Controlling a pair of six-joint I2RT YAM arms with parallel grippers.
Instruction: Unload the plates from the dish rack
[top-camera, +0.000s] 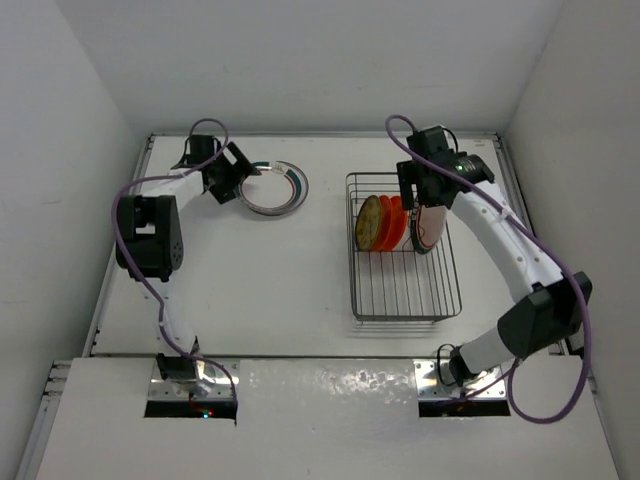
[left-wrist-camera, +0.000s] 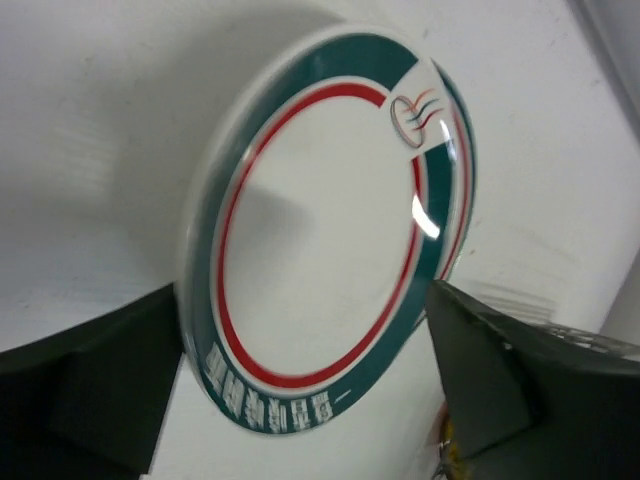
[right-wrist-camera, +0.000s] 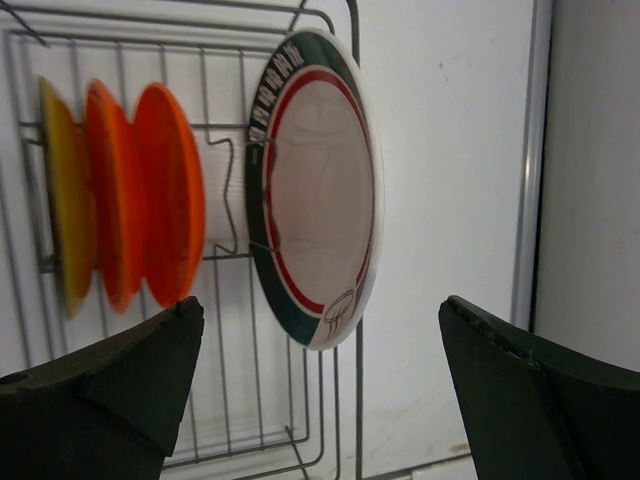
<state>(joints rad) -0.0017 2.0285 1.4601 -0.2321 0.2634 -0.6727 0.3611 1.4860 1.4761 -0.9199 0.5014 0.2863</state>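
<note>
The flat plate (top-camera: 273, 187) (left-wrist-camera: 320, 230) lies on the tabletop (top-camera: 250, 290) close to the far edge, left of the middle. It is white with a green band and a red ring. It carries a small red-and-blue swirl logo and white lettering on the green, too blurred to read. The left tool (top-camera: 243, 172) (left-wrist-camera: 305, 290) sits at its left rim, fingers spread wide and gripping nothing.

The dish rack (top-camera: 405, 290) (right-wrist-camera: 358, 400) stands towards the far right corner. Upright in it are a yellow plate (top-camera: 368, 222) (right-wrist-camera: 60, 190), two orange plates (top-camera: 392, 222) (right-wrist-camera: 140, 190) and a white plate (top-camera: 428, 228) (right-wrist-camera: 320, 190). The white one has a similar rim, an outline logo and unreadable white lettering. The right tool (top-camera: 420, 195) (right-wrist-camera: 322, 305) hangs over it, fingers wide apart and empty.
</note>
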